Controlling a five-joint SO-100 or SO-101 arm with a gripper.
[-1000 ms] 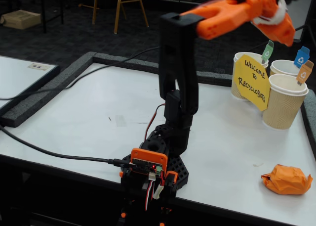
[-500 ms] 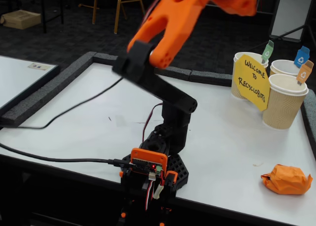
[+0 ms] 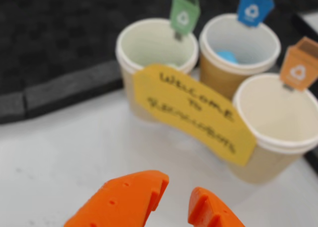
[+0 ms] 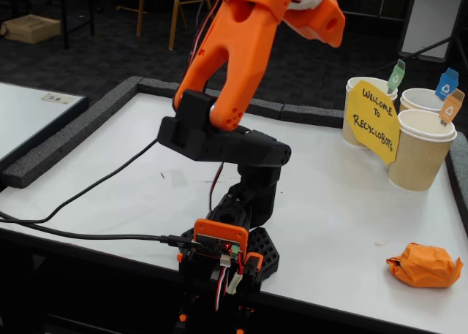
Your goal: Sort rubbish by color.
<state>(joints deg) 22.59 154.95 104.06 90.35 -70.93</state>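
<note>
An orange crumpled wad (image 4: 425, 264) lies on the white table near its front right corner. A blue wad (image 3: 227, 56) shows inside the blue-tagged cup (image 3: 238, 48). No green wad can be made out for sure. In the wrist view my gripper (image 3: 178, 204) is open, its orange fingers (image 3: 124, 197) apart with nothing between them, held above the table short of the cups. The fixed view has the gripper (image 4: 330, 18) high at the top edge, far from the orange wad.
Three ribbed cups stand at the back right: green-tagged (image 4: 363, 93), blue-tagged (image 4: 420, 99) and orange-tagged (image 4: 420, 151), with a yellow sign (image 4: 374, 120) leaning on them. The arm's base (image 4: 227, 250) sits at the table's front edge. Foam strips (image 4: 66, 137) border the table.
The arm has swung back from over the cups toward the left. Its upper link has folded down and the gripper now sits further from the cups.
</note>
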